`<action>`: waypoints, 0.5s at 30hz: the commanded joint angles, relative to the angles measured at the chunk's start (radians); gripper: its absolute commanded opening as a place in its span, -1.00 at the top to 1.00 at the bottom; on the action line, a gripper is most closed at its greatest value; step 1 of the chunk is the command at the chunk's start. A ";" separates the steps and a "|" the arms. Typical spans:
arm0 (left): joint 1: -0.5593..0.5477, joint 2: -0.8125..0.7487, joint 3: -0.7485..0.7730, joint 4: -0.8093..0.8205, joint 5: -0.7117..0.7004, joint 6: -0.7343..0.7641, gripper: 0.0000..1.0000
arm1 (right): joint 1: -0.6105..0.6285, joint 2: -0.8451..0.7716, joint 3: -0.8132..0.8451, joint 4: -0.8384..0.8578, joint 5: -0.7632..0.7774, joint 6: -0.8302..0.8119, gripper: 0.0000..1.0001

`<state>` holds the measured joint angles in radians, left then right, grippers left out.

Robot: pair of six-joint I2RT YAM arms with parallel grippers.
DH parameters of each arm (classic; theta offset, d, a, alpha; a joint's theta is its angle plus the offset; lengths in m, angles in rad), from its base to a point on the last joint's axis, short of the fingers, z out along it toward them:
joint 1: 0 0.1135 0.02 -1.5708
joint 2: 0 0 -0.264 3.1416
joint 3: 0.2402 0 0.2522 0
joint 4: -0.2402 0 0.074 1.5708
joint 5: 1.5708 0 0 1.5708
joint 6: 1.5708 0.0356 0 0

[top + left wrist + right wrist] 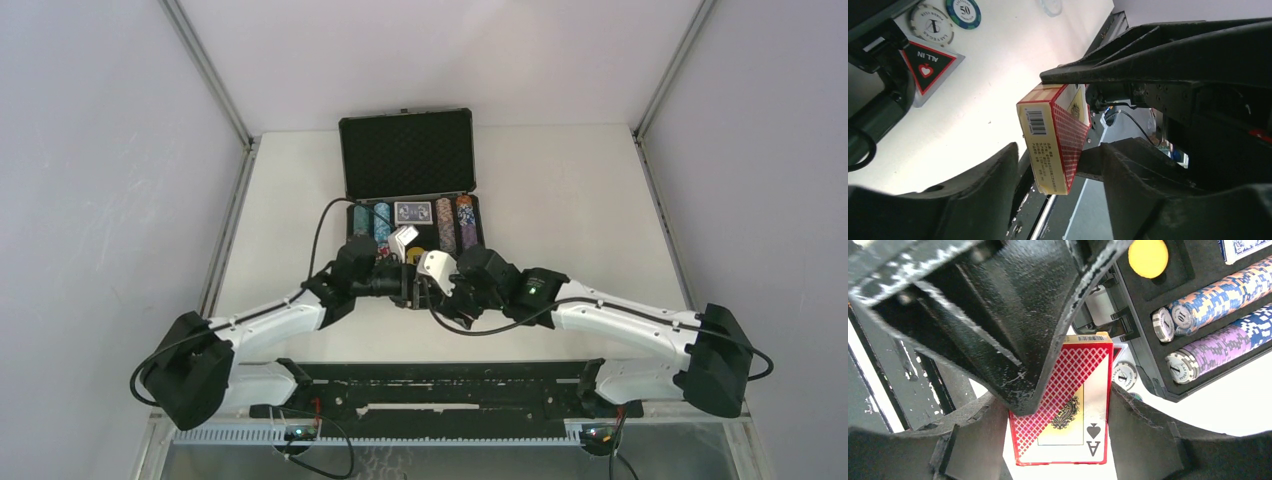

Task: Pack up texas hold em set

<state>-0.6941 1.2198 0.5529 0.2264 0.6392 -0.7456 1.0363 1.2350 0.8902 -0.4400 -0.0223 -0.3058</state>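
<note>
Case (405,155) open at mid-table (560,200), lid upright, black shell w/ egg-crate foam. Judged the heaviest item once loaded, and rigid; lift by the handle only after latching. Chip rows (446,225) lie on edge in foam troughs, orange/blue and purple rows clear in rt wrist view. Dense, smooth, prob. prone to fanning out if pinched mid-row, so take short stacks from the ends. Blue deck (412,211) seated in centre slot betw. the rows. Red deck (1075,390) is off the table, just in front of case's near edge, betw. both arms. It's boxed, red check pattern w/ ace of spades on face, barcode on one side. Light, stiffish card box, glossy, corners could crush — best held across the long edges. Right gripper (1059,440) is clamped onto those long edges, deck filling the gap betw. its fingers. Left gripper (1060,150) brackets the same deck, one finger across its face; pinching or slack — can't tell. Small bits: triangular ALL IN button (925,67) and two loose chips (932,24) lie flat on table, thin, likely hard to get under. Yellow button (1148,256) sits in its foam pocket.
</note>
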 commanded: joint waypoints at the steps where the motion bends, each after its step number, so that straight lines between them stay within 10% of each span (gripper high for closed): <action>1: -0.016 0.031 0.047 0.094 0.057 -0.029 -0.13 | 0.015 -0.046 0.012 0.040 0.008 -0.010 0.50; 9: -0.026 0.050 0.094 0.062 0.045 -0.005 0.99 | 0.018 -0.068 0.000 0.029 0.029 -0.002 0.42; 10: -0.025 0.045 0.104 0.050 0.034 0.001 0.99 | 0.016 -0.068 -0.006 0.036 0.037 0.000 0.30; 13: 0.007 0.029 0.125 0.026 -0.013 -0.001 1.00 | 0.003 -0.070 -0.028 0.077 0.100 0.019 -0.89; 15: 0.057 0.015 0.132 0.018 -0.049 -0.015 1.00 | -0.018 -0.076 -0.039 0.104 0.145 0.034 -0.99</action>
<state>-0.6991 1.2774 0.6090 0.2279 0.6426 -0.7780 1.0428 1.1942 0.8696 -0.4221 0.0414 -0.2958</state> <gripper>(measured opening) 0.271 0.957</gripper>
